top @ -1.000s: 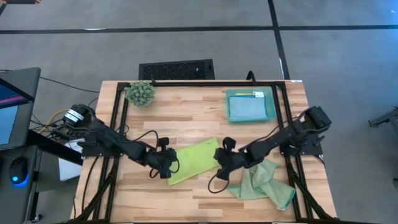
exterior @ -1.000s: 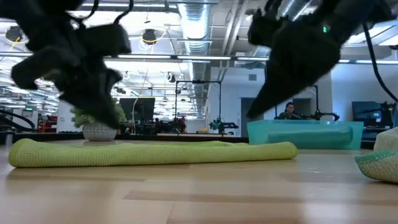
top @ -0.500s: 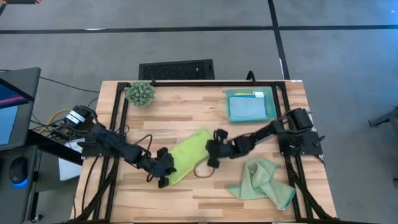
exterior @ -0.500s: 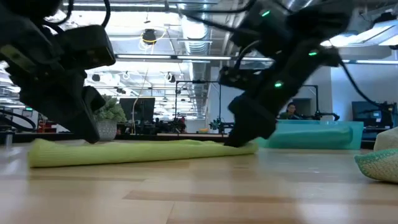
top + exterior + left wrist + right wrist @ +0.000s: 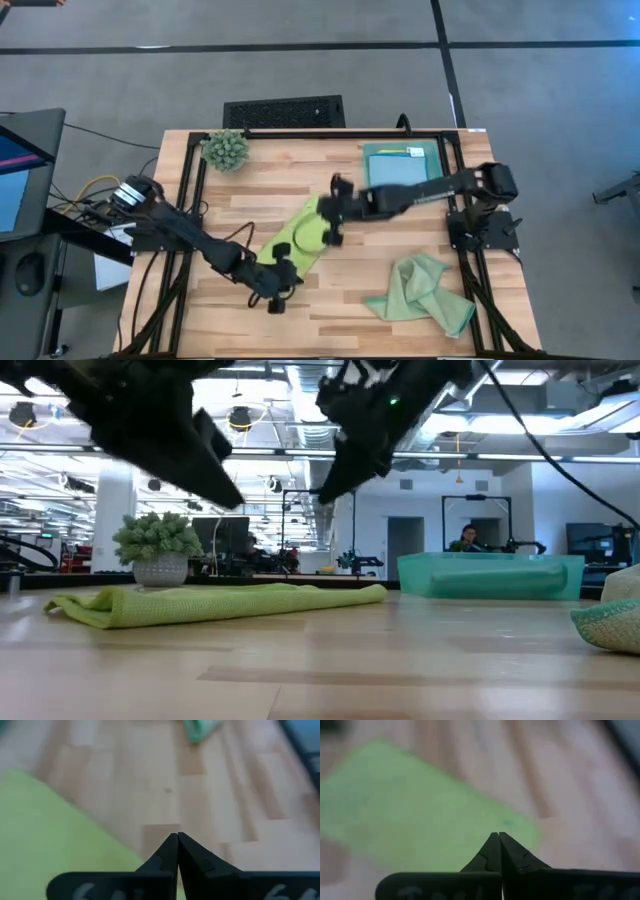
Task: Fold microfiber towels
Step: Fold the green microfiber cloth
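My left gripper point(image 5: 277, 294) hangs just past the near corner of the lime green towel point(image 5: 297, 238), its fingers point(image 5: 172, 851) pinched together on nothing, as my left wrist view shows. That towel lies as a long folded strip, slanted across the middle of the bench point(image 5: 250, 190). My right gripper point(image 5: 330, 205) is over the strip's far end, also clenched and empty. To do this step well, I judge I should open both grippers before coming down, take the 2 ends at the same height, and bring one end over the other so the edges match, keeping the cloth taut enough not to bunch. The pale sage green towel point(image 5: 425, 290) sits crumpled by the right near corner, waiting. In the teal tray point(image 5: 438, 170) at the back right lies a light blue towel point(image 5: 400, 174), with a sliver of yellow point(image 5: 397, 151) at its far edge. Both wrist views are blurred, so I cannot tell how many layers the strip has, and my cables cover part of it from above.
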Controlling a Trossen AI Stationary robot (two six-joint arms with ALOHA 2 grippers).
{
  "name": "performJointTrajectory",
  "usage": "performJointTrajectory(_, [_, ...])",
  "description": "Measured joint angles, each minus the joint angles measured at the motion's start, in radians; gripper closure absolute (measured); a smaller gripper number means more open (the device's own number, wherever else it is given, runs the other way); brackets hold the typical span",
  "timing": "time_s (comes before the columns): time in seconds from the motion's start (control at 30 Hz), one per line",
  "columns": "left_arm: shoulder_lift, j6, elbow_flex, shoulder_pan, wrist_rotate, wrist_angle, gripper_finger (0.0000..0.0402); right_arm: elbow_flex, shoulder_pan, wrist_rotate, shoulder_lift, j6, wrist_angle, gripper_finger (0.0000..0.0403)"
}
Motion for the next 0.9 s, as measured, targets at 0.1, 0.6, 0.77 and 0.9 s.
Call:
performJointTrajectory(0.1, [-0.053,0.002,0.011,0.0,-0.091,-0.194,0.0401,-0.061,0.089,0.045,0.025,0.066,-0.011,0.0395])
performJointTrajectory(0.6, [0.063,-0.173,-0.104,0.024,-0.024,-0.065,0.0401,-0.233,0.093,0.081,0.195,0.136,0.42,0.0395])
performJointTrajectory(0.77, [0.154,-0.169,-0.081,0.024,0.04,0.136,0.0401,-0.223,0.025,0.079,0.213,0.073,0.447,0.0395])
performJointTrajectory(0.9, [0.247,-0.088,0.013,0.04,0.065,0.183,0.0401,-0.195,-0.049,0.073,0.193,0.034,0.434,0.0395])
